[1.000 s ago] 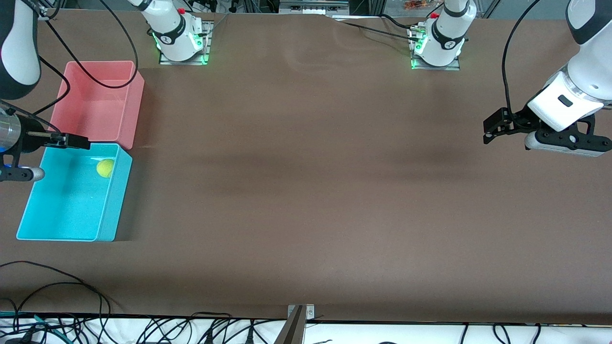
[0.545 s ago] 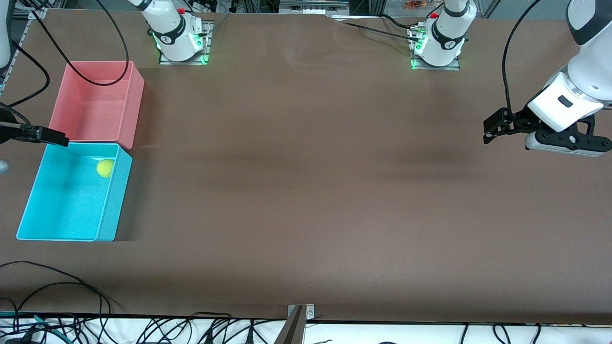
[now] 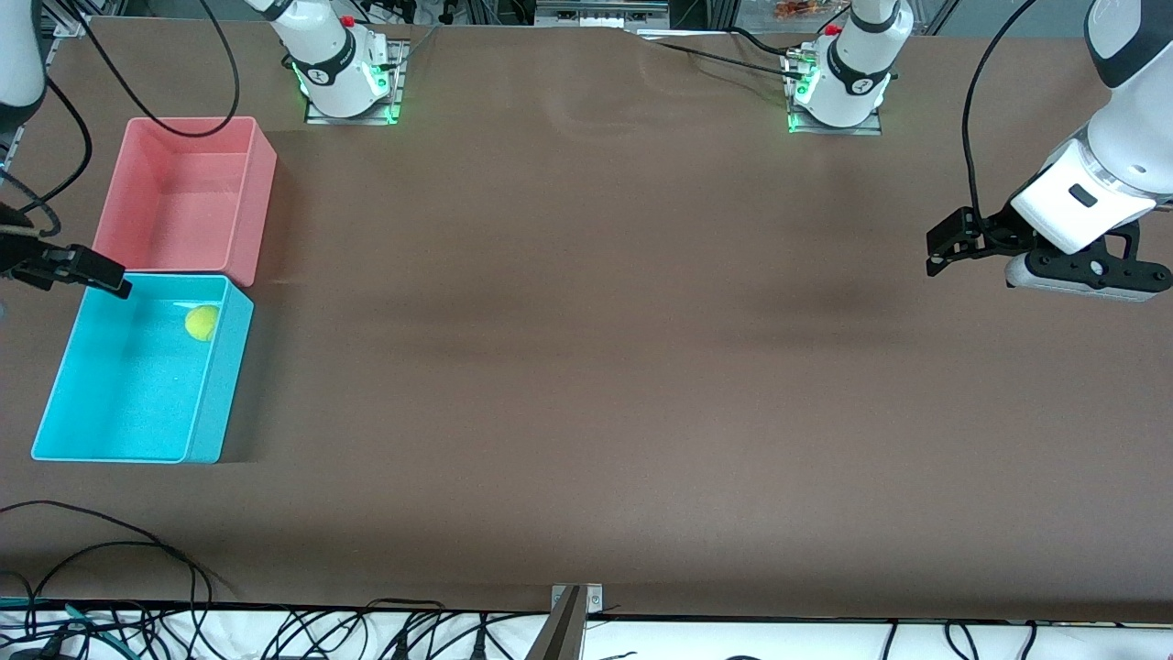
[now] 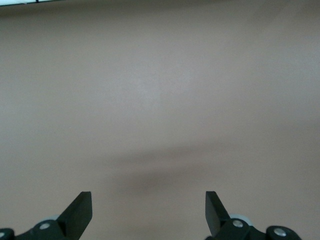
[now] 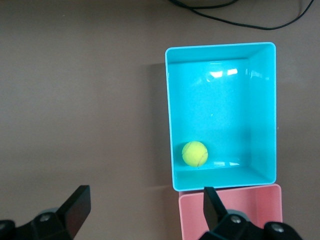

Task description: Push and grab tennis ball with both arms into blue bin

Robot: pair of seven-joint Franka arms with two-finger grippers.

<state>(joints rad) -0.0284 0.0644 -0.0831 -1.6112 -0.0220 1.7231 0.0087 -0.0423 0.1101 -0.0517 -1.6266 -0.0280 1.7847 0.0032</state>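
Note:
The tennis ball (image 3: 202, 323) lies on the floor of the blue bin (image 3: 223, 385), in the corner next to the pink bin. It also shows in the right wrist view (image 5: 194, 153), inside the blue bin (image 5: 170, 120). My right gripper (image 5: 145, 195) is open and empty, up in the air over the table beside the two bins. In the front view only one of its fingers (image 3: 90, 267) shows, at the picture's edge. My left gripper (image 3: 937, 249) is open and empty, held over bare table at the left arm's end, where it waits; the left wrist view (image 4: 148, 196) shows only table.
A pink bin (image 3: 183, 197) touches the blue bin on the side farther from the front camera; it also shows in the right wrist view (image 5: 235, 212). Black cables (image 3: 110, 541) lie near the table's front edge. The arm bases (image 3: 344, 78) stand along the back edge.
My right gripper has drawn back from over the blue bin's edge toward the right arm's end of the table. The ball and the left arm have not moved.

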